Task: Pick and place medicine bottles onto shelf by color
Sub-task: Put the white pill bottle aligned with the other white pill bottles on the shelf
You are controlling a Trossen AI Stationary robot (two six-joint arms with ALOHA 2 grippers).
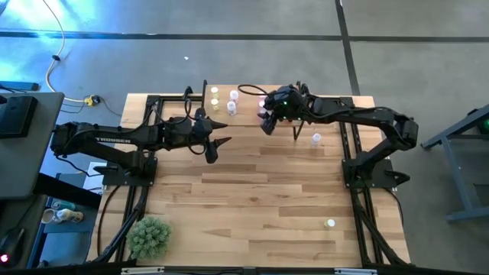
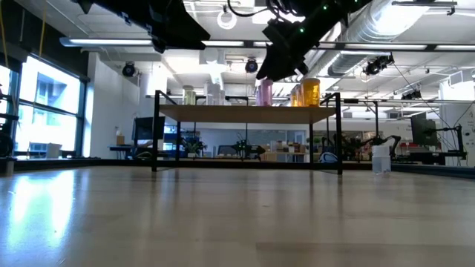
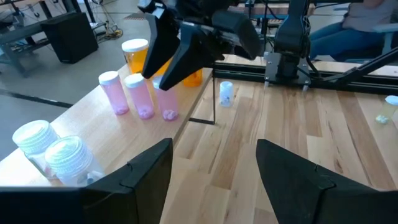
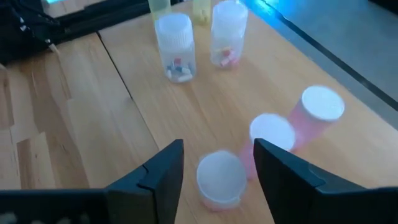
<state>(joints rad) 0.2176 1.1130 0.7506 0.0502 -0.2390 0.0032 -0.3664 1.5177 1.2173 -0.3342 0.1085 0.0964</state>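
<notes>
The shelf (image 1: 248, 111) stands at the table's far edge with the medicine bottles in colour groups on its top. My right gripper (image 4: 219, 146) is open above it. Its fingers stand on either side of an upright pink bottle (image 4: 221, 180) with a gap on each side. Two more pink bottles (image 4: 272, 134) (image 4: 321, 106) stand beside that one. Two pale bottles (image 4: 175, 46) and yellow-green ones (image 4: 158, 6) stand farther along. Orange bottles (image 3: 135, 53) stand at the other end. My left gripper (image 1: 214, 147) is open and empty, just in front of the shelf.
One pale bottle (image 1: 315, 138) stands on the table right of the shelf, and another (image 1: 330, 224) stands near the front right. A spiky green plant (image 1: 149, 235) sits at the front left corner. Bare wood lies across the table's middle.
</notes>
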